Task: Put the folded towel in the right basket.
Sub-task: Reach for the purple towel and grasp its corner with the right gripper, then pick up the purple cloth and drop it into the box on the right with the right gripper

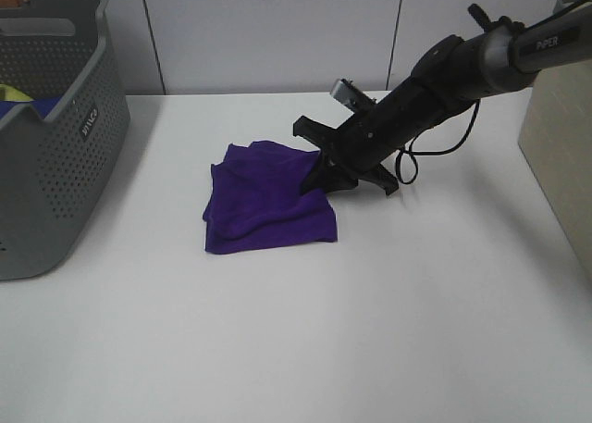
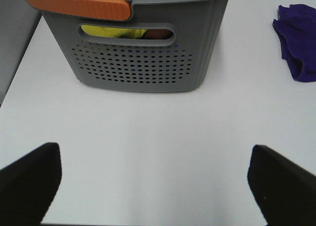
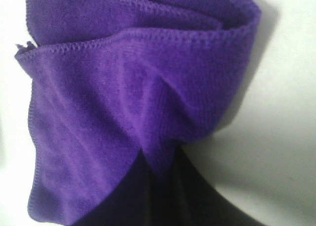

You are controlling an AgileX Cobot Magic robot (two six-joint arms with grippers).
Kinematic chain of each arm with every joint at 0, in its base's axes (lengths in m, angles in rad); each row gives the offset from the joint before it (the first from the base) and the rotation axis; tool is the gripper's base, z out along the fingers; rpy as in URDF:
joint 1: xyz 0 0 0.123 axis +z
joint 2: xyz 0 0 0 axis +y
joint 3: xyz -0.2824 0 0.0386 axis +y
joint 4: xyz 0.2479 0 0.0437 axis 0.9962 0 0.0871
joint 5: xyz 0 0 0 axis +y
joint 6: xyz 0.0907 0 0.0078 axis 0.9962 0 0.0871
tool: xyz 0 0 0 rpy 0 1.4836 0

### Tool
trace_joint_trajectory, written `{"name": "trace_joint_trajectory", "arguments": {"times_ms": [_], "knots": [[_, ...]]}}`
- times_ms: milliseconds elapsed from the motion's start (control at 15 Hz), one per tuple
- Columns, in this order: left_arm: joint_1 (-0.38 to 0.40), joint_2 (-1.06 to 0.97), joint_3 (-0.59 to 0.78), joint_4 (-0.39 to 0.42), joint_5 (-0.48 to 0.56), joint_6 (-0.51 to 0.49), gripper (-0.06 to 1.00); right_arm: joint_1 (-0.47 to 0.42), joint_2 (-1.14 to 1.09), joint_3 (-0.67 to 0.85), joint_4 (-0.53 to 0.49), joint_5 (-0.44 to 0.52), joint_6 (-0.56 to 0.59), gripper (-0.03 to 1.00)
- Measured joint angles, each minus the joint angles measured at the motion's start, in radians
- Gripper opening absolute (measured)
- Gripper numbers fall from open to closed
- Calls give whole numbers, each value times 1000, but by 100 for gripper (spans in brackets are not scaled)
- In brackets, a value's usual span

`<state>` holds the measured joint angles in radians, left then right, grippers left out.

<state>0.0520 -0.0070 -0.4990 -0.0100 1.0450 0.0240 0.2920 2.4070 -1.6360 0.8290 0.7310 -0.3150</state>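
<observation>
A: Towel (image 3: 123,87) fills the R wrist cam; purple, hem stitching plain. Where's it sit?
B: On the table (image 1: 296,349), abt mid; folded, mostly flat; the edge toward the R arm is bunched at the R claw (image 1: 319,175).
A: Claw state?
B: Clenched on the towel; wrist cam shows a fold pinched betw. the dark fingers (image 3: 197,201).
A: L claw (image 2: 155,186)?
B: Released; tips wide apart, hanging over bare table.
A: Baskets?
B: Grey basket (image 1: 55,164) at the L edge, well apart from the towel; yellow cloth (image 2: 111,32) inside, orange grip (image 2: 79,6) on the rim. Beige box (image 1: 560,164) at the R edge; can't tell if that's a basket.
</observation>
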Motion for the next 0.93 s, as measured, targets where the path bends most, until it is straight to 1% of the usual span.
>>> {"name": "trace_joint_trajectory", "arguments": {"times_ms": [267,333,467,533,600,733,800,867,933], "knots": [[0,0,0,0,0,0,99,9,-9,-1,2,-3,0,6],[0,0,0,0,0,0,99,9,-18,-8,-21,11,1,6],[0,0,0,0,0,0,99,9,-65,-51,-101,63,8,6],[0,0,0,0,0,0,99,9,-114,-101,-151,108,30,6],[0,0,0,0,0,0,99,9,-159,-166,-215,178,65,6],[0,0,0,0,0,0,99,9,-232,-296,-372,368,131,6],[0,0,0,0,0,0,99,9,-258,-369,-442,448,149,6],[0,0,0,0,0,0,99,7,-289,-439,-508,471,153,6],[0,0,0,0,0,0,99,-5,-327,-486,-543,474,160,6]]}}
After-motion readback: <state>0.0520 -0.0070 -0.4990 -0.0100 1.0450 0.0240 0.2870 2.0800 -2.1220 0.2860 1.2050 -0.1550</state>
